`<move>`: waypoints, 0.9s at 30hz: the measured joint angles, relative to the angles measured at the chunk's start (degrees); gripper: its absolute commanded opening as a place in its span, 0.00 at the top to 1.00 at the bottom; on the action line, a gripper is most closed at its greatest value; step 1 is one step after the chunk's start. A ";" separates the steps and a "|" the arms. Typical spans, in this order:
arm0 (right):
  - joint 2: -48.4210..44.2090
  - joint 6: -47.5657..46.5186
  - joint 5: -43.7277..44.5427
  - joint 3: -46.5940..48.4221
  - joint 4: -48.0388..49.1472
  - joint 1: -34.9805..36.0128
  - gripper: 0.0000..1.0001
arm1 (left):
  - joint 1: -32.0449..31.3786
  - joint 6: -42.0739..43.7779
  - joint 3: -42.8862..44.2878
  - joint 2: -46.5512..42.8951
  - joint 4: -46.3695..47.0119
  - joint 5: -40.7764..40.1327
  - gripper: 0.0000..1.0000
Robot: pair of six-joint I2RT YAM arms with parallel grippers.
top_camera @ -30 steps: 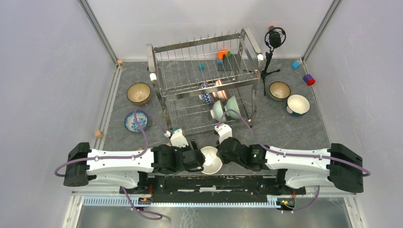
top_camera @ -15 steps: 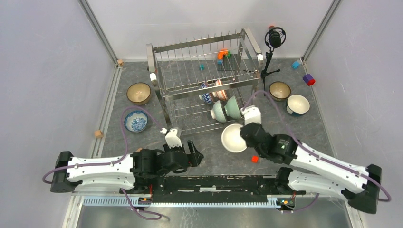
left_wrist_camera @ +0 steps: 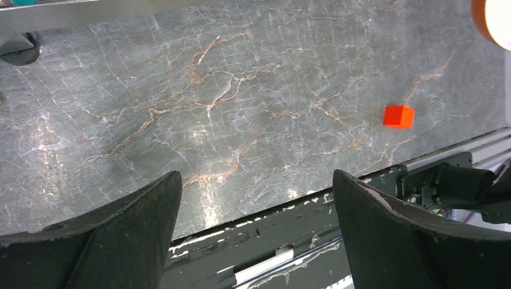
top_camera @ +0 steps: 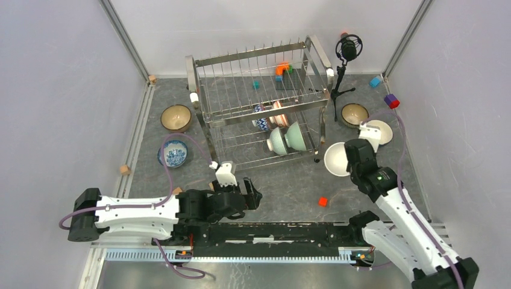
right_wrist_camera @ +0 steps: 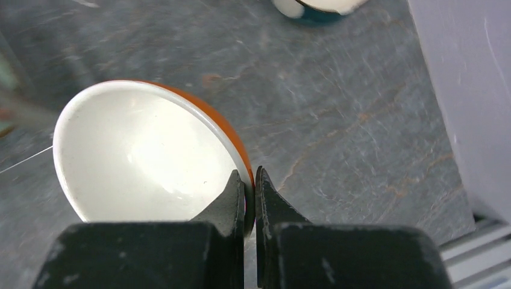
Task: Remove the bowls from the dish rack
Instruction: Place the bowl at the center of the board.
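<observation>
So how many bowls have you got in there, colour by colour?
brown bowls: 2
blue-and-white bowls: 2
pale green bowls: 2
red-and-white bowl: 1
orange bowl: 1
white bowl: 1
Total: 9

We count nine round ceramic bowls [top_camera: 176,118] and one shiny two-tier steel wire dish rack [top_camera: 253,58].
By colour we find two brown [top_camera: 354,114], two blue-and-white patterned [top_camera: 175,153], two pale green [top_camera: 278,141], one red-and-white [top_camera: 279,114], one white-lined dark [top_camera: 378,132], one orange bowl [top_camera: 336,159]; plus one black microphone tripod [top_camera: 341,81] and at least eight small coloured blocks [top_camera: 323,201].
</observation>
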 measured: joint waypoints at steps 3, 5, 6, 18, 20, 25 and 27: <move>0.31 -0.31 -3.34 -4.44 3.82 -9.92 1.00 | 0.00 0.02 0.00 1.73 0.74 0.07 0.00; 1.05 -0.17 -4.96 -6.60 5.90 -16.41 1.00 | 0.00 0.02 0.00 2.34 1.27 0.09 0.00; 1.60 0.20 -5.31 -7.37 6.84 -18.62 1.00 | 0.00 0.00 0.00 2.56 1.62 0.11 0.00; 7.63 14.95 -14.84 -16.46 21.55 -35.54 1.00 | 0.00 0.07 -0.87 5.57 7.87 0.59 0.00; 8.94 16.85 -15.61 -16.46 23.43 -37.16 1.00 | 0.00 0.13 -0.90 6.29 8.55 0.66 0.00; 13.09 19.54 -16.17 -15.47 25.11 -41.75 1.00 | 0.00 0.48 -1.51 7.48 10.23 1.20 0.00; 14.43 19.52 -15.78 -14.27 24.96 -42.91 1.00 | 0.00 0.74 -1.68 7.87 10.62 1.60 0.00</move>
